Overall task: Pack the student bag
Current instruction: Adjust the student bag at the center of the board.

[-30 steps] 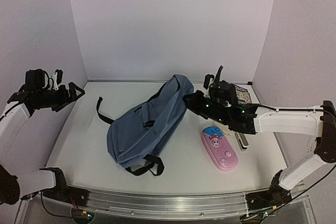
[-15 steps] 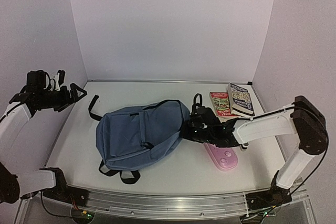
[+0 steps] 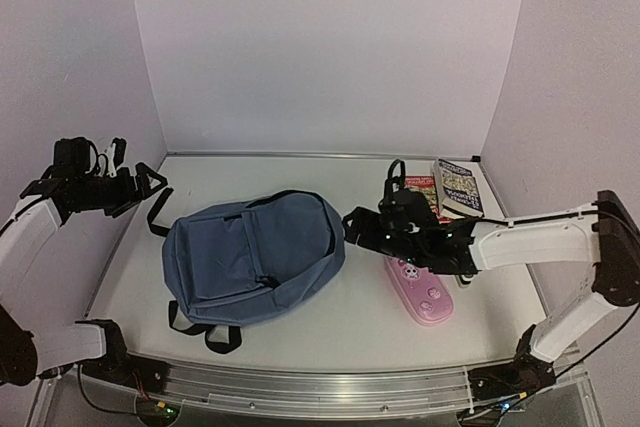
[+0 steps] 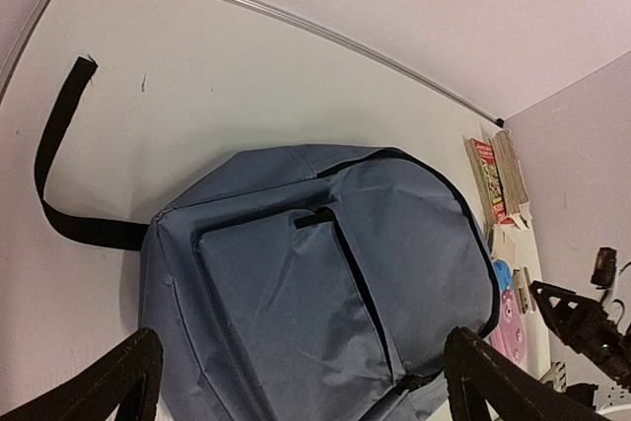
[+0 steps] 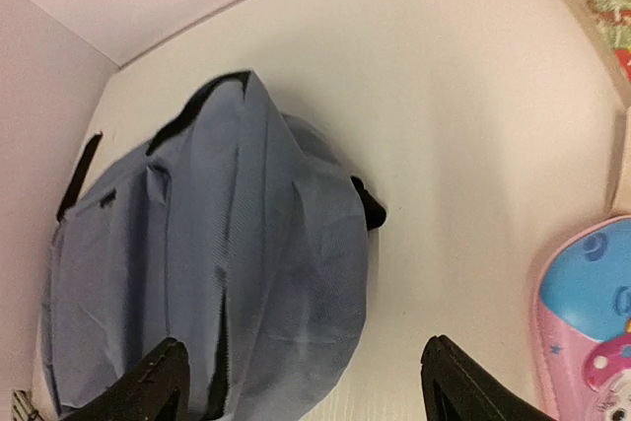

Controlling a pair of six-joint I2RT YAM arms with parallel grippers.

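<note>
The student bag (image 3: pixel 250 257) is a slate-blue backpack lying flat on the white table, left of centre, front pocket up. Black straps trail from its left side. My right gripper (image 3: pixel 358 225) hovers just off the bag's right edge, open and holding nothing. In the right wrist view the bag (image 5: pixel 227 273) lies below and ahead of the wide-spread right gripper (image 5: pixel 306 382). My left gripper (image 3: pixel 140 182) is raised at the far left, open and empty. Its wrist view looks down on the bag (image 4: pixel 325 283) between the parted fingers of the left gripper (image 4: pixel 301 382).
A pink pencil case (image 3: pixel 418 289) lies right of the bag, under my right arm, and shows again as the pencil case (image 5: pixel 592 313). Two books (image 3: pixel 440 192) lie at the back right. One black strap (image 4: pixel 59 155) stretches toward the left wall.
The bag has gone from lifted and tilted to lying flat, and has shifted left. My right gripper has come down, let go of it and opened. The left arm has barely moved.
</note>
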